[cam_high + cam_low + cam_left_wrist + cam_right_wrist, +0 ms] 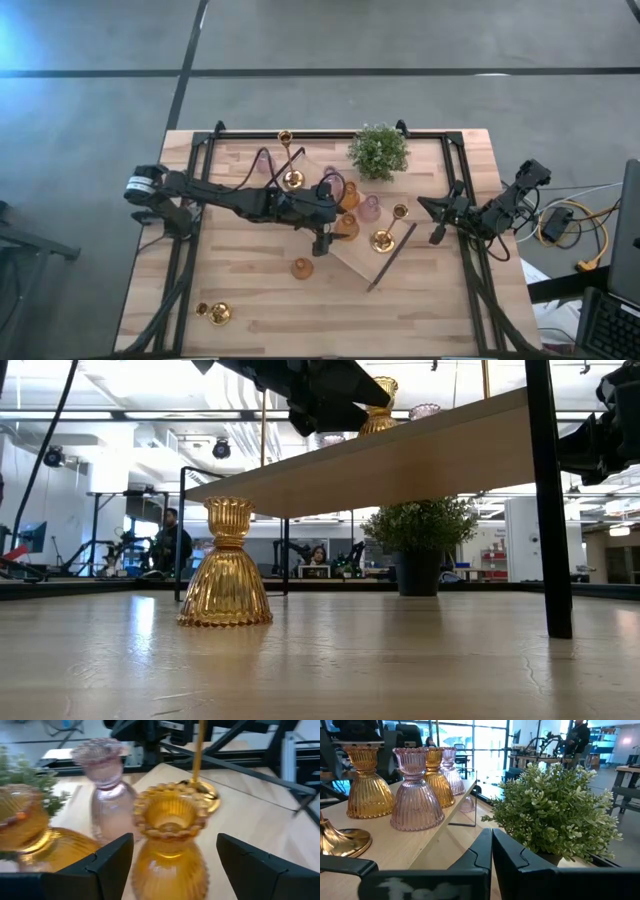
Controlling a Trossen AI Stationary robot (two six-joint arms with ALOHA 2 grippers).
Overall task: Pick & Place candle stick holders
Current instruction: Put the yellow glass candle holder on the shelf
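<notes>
My left gripper (pixel 324 238) (pixel 175 845) is open over the middle of the long wooden board (pixel 352 255). Its fingers stand on either side of an amber glass holder (pixel 169 851) (pixel 346 226) that stands upright on the board. I see no touch. A pink glass holder (pixel 106 790), another amber one (pixel 30 835) and a tall-stemmed gold one (pixel 199 780) stand close by on the board. One amber holder (pixel 302 267) (pixel 225 565) stands on the table. My right gripper (pixel 436 214) (pixel 491 851) is shut and empty near the table's right side.
A green potted plant (pixel 378 150) (pixel 555 805) stands at the far middle. A gold holder (pixel 215 313) stands at the near left. A tall gold holder (pixel 290 165) stands at the far left of centre. The board's black wire legs reach down to the table.
</notes>
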